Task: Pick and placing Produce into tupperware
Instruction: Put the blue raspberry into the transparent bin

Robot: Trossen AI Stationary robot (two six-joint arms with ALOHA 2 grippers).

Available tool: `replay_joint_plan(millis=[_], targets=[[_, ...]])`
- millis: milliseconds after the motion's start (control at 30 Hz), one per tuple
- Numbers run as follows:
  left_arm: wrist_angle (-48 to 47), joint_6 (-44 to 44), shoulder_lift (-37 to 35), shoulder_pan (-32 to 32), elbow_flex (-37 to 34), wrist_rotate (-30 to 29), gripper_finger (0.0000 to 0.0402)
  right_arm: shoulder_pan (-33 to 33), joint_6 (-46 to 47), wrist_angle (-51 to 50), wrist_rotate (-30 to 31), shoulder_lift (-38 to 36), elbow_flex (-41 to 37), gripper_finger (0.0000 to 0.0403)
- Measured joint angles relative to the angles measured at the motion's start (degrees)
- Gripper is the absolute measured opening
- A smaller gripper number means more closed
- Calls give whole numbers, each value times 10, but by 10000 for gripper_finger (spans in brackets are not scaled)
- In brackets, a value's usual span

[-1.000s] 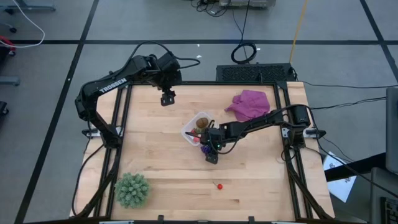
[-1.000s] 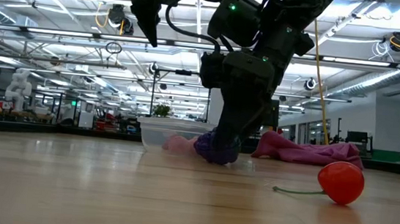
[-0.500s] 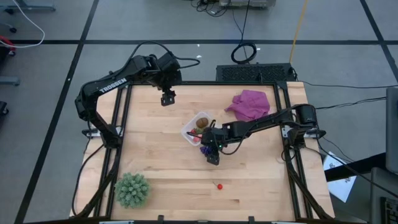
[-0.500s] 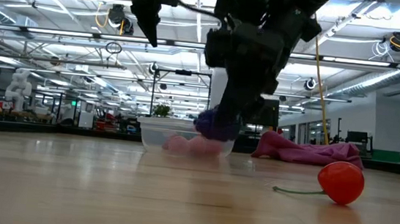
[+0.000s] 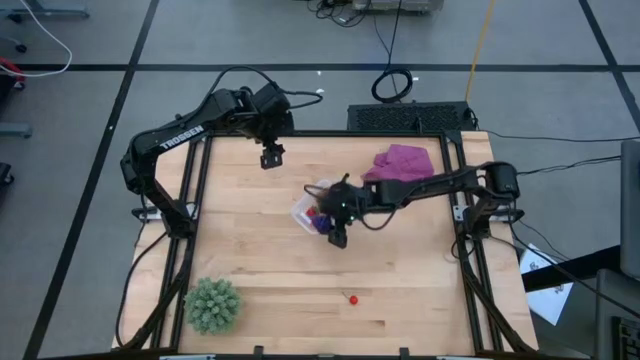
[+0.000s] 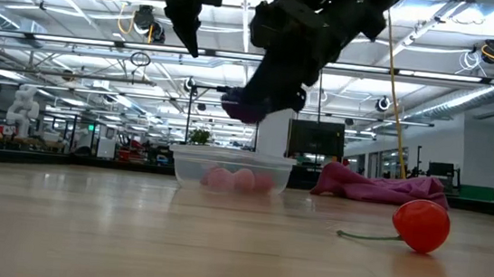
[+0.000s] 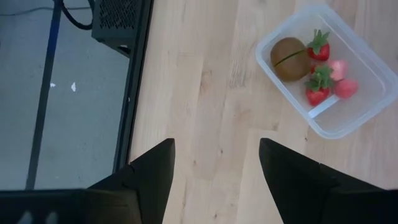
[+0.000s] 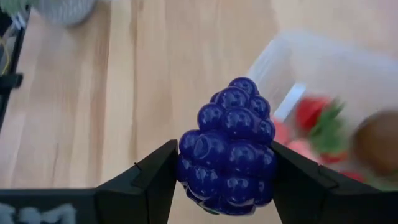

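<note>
Produce, left to right across the table. Far left, near edge: green spiky plant point(image 5: 212, 305), not part of the job. Left gripper point(image 5: 270, 156) parked high over the back of the table, fingers apart, nothing between them, well away from the work. Centre: clear tupperware point(image 7: 367, 71) holding a brown oval point(image 7: 288, 50) and several red and pink berries point(image 7: 318, 94). Directly beside and partly above the tub: right gripper point(image 8: 227, 186), fingers clamped on either flank of the purple-blue grape bunch point(image 8: 228, 143), lifted clear of the wood and hanging near the tub's rim in the low view point(image 6: 248, 108). Further right, at the back: magenta cloth point(image 5: 402, 166), untouched. Near front, right of centre: one stray red cherry point(image 6: 421, 224) with a thin stem, lying on bare wood, well apart from everything.

Handling, as a judgement: grape bunch probably light, rigid plastic, lumpy surface giving the fingers decent purchase; grip across the widest part looks sound. Cherry likely light, smooth, prone to rolling; best pinched across the round body, not the stem.
</note>
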Motion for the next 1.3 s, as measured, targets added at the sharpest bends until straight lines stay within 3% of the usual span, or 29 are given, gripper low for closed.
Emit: replay_joint_plan(millis=[467, 1300], targets=[[4, 21, 0, 1, 0, -55, 239, -74, -49, 55, -24, 29, 15, 208], [12, 21, 0, 1, 0, -59, 239, -93, -64, 29, -33, 61, 14, 208]])
